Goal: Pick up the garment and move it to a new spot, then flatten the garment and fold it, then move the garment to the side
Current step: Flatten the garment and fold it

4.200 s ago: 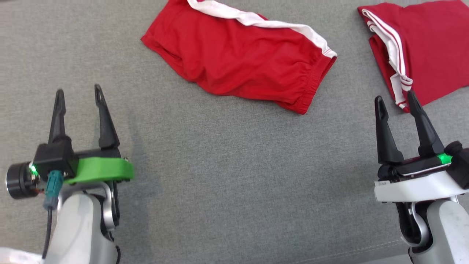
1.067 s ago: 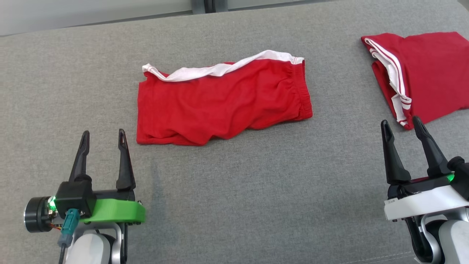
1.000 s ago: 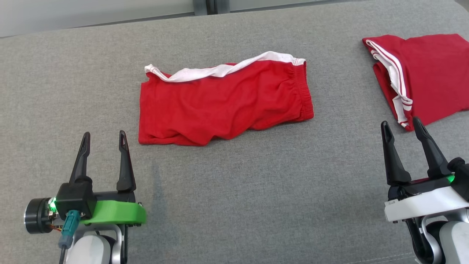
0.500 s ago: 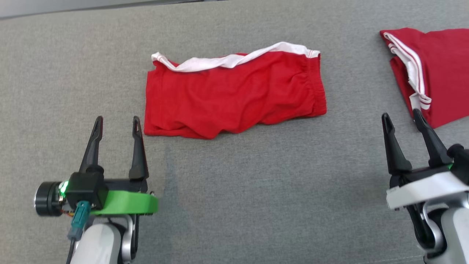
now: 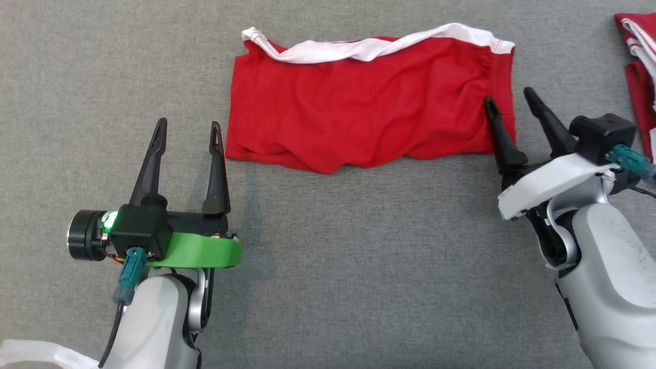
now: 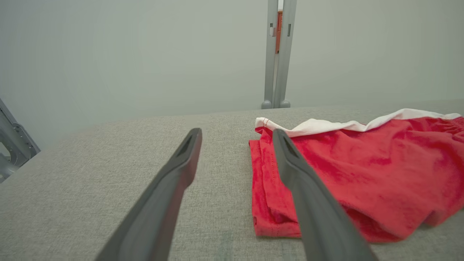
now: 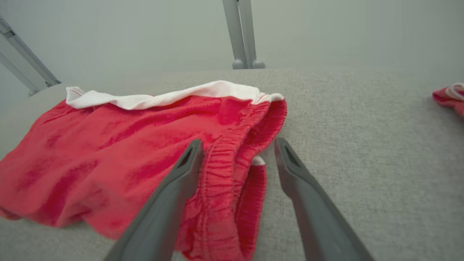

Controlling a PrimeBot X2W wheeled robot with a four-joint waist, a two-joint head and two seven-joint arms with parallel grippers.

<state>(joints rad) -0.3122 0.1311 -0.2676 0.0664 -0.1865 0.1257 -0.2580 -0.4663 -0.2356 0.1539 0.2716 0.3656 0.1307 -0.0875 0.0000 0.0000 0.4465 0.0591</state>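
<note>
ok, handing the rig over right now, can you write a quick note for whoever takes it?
Left gripper: open, empty, just beside the near left corner of the red shorts.
Right gripper: open, empty, jaws either side of the shorts' elastic waistband end.
Shorts: rumpled on the grey surface; a second red garment lies far right.
Done: nothing gripped, shorts folded in half lengthwise but not flattened.
Left: grasp, move, flatten, finish folding, set aside.
</note>
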